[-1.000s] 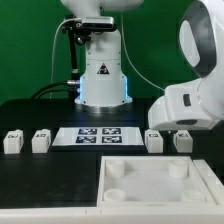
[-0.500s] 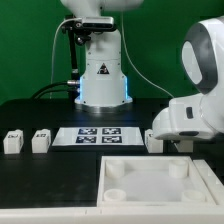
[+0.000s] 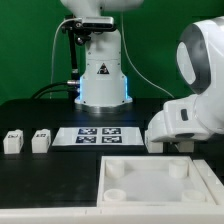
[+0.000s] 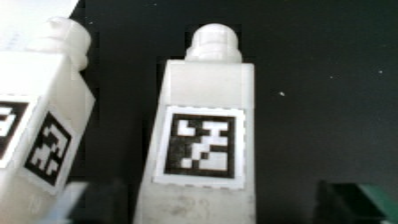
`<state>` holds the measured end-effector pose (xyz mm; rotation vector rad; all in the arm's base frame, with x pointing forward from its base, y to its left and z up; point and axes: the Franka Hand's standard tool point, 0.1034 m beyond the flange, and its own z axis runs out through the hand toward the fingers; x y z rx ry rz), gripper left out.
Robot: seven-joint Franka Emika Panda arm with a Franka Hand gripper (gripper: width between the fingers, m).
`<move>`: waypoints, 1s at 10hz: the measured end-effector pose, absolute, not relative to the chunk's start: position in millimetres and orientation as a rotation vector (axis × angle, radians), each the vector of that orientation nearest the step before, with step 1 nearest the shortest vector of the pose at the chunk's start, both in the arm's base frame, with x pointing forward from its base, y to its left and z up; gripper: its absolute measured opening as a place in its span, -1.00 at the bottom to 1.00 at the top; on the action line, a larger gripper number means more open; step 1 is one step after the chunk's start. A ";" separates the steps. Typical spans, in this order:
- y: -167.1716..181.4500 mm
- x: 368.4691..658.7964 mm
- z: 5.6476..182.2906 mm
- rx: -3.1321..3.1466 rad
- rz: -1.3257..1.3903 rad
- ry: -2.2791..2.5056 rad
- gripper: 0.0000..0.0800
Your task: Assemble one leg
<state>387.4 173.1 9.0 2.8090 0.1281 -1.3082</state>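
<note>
Black tabletop [image 3: 30, 115], the arm [image 3: 185, 120] low at the exterior view's right; the leg [image 4: 210, 130] sits under the wrist, a second leg [image 4: 39, 110] just beside it. The claw's mostly open. Best centre on the tagged leg, clear of its neighbour, before closing

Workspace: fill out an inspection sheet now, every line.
surface: black table, with the marker board flat on it.
job's things: two legs at the exterior view's left; two legs close up in the wrist view.
clutter: white tray in front.
tool: under the arm at the exterior view's right; mostly open.
cables: black cables beside the robot base.
surroundings: green backdrop.
</note>
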 end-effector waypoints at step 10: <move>171.8 388.5 10.2 2.810 -1.310 0.132 -0.27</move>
